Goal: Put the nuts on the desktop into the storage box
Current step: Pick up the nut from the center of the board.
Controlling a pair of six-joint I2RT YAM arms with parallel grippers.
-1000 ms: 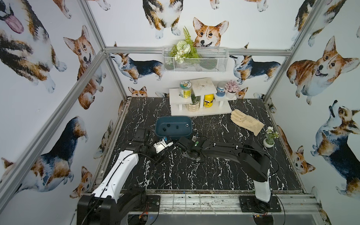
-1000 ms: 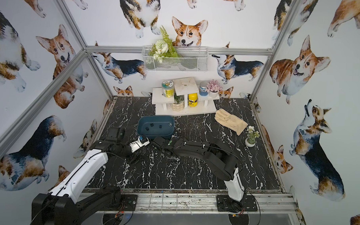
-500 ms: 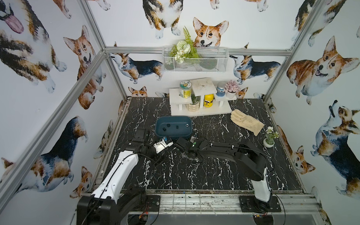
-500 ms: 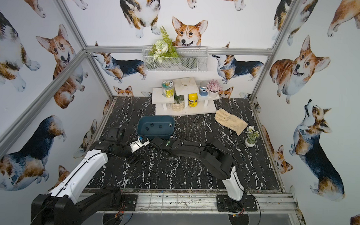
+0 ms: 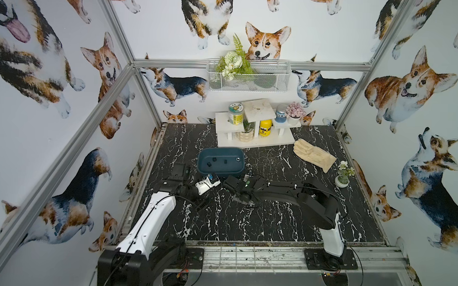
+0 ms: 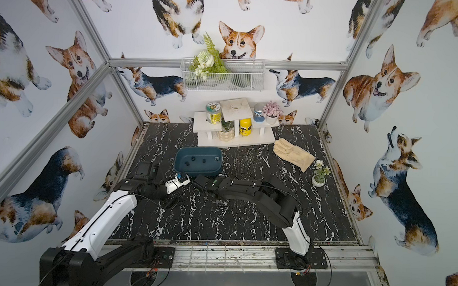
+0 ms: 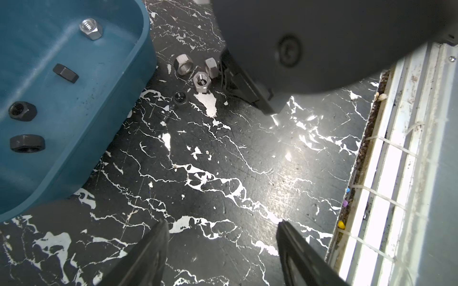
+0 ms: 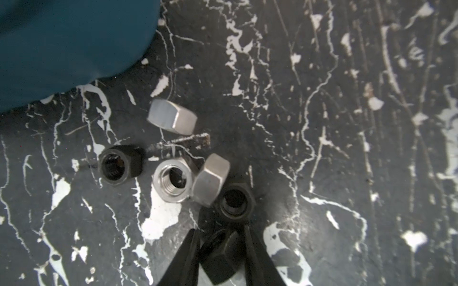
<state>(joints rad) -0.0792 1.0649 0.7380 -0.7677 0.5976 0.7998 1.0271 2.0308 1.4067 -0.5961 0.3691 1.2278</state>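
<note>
Nuts (image 7: pixel 91 29) number four in storage box (image 7: pixel 81 118), six outside

Left arm (image 5: pixel 151 224) and right arm (image 5: pixel 333 239): white shells, black joints, thin black cables.

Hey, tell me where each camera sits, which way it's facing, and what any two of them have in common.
Top views: high over the front edge, looking down toward the back wall; the left arm, right arm, desktop and storage box show.
Left wrist: on the left arm, looking down at the desktop; the open left claw shows.
Right wrist: low over the loose nuts; the right claw pinches a black nut.
Shared: both wrist views show the loose nuts beside the storage box.
</note>
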